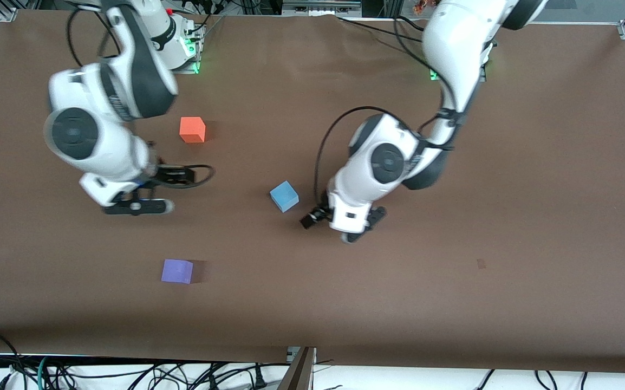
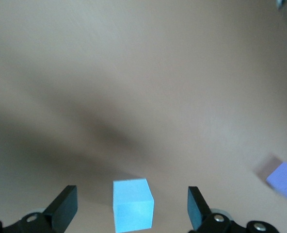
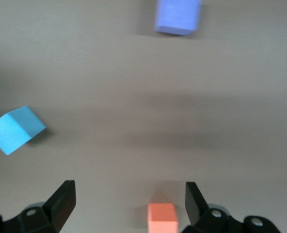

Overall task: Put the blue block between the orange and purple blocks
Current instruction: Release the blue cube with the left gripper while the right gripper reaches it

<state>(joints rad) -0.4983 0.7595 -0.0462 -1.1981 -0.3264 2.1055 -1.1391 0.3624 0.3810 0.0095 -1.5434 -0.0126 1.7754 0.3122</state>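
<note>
The blue block [image 1: 284, 196] is not yet grasped (mid-worktop); both the left pincer [image 2: 132, 209] and right pincer [image 3: 130, 206] are spread, empty.

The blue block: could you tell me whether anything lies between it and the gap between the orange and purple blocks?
Nothing visible on the table does. The blue block sits on bare table, the orange block and purple block stand well apart, but the right gripper hangs over that gap.

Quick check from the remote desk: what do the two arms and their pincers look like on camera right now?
Both arms have glossy white shells with dark grey round joint caps and black cables looped alongside. The left pincer and right pincer each have two black, wedge-shaped fingers on black mounts with silver screws.
</note>
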